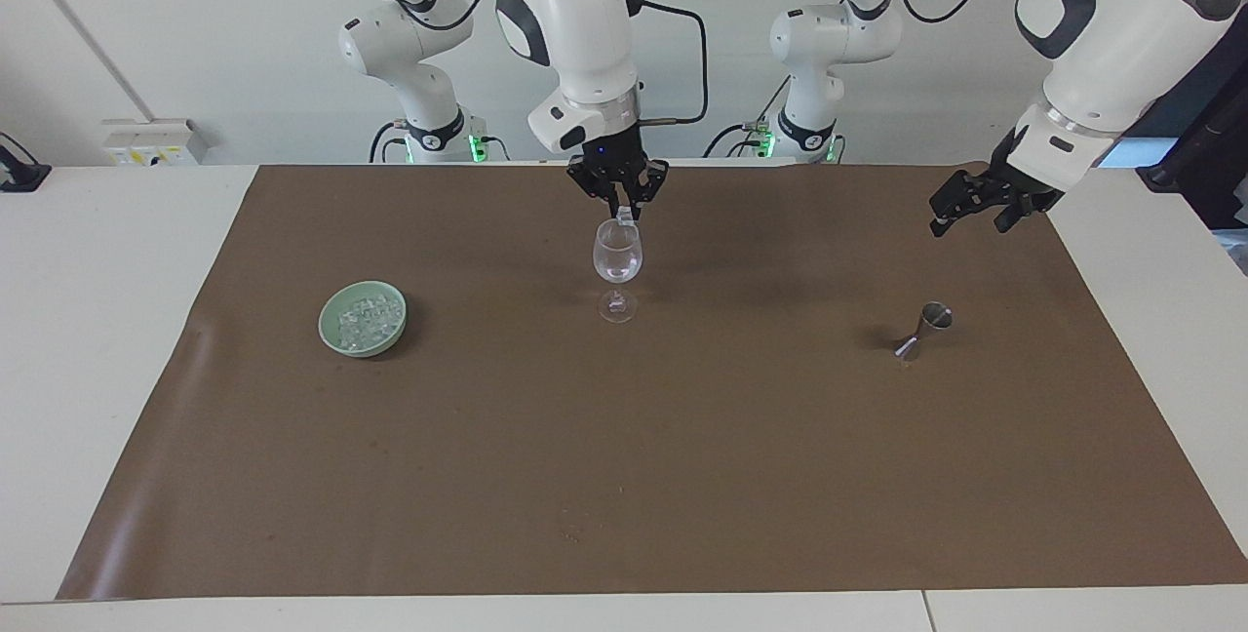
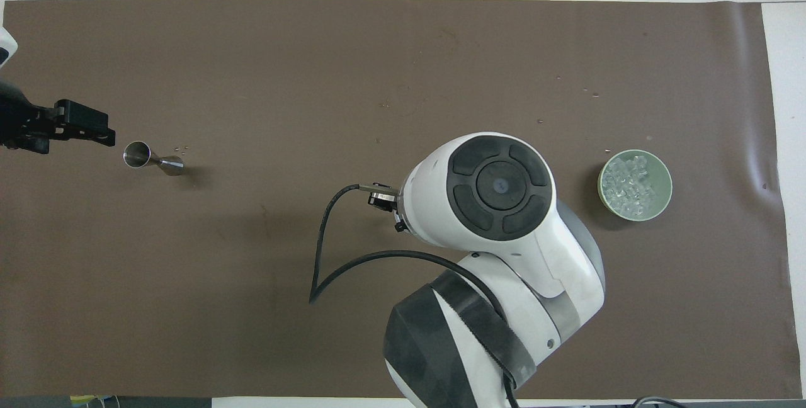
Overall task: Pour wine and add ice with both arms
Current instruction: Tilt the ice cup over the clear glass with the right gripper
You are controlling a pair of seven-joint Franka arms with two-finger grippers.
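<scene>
Brown mat [image 1: 624, 476], green bowl [image 1: 331, 332] holding ice [image 1: 366, 320]

The wine glass [image 1: 618, 266] stands mid-mat [image 1: 624, 476]. In the facing view, the bowl [image 1: 363, 319] of ice [image 1: 367, 322] sits toward nine o'clock of it, at the right arm's end; the jigger [image 1: 924, 330] lies toward three o'clock, at the left arm's end.
</scene>
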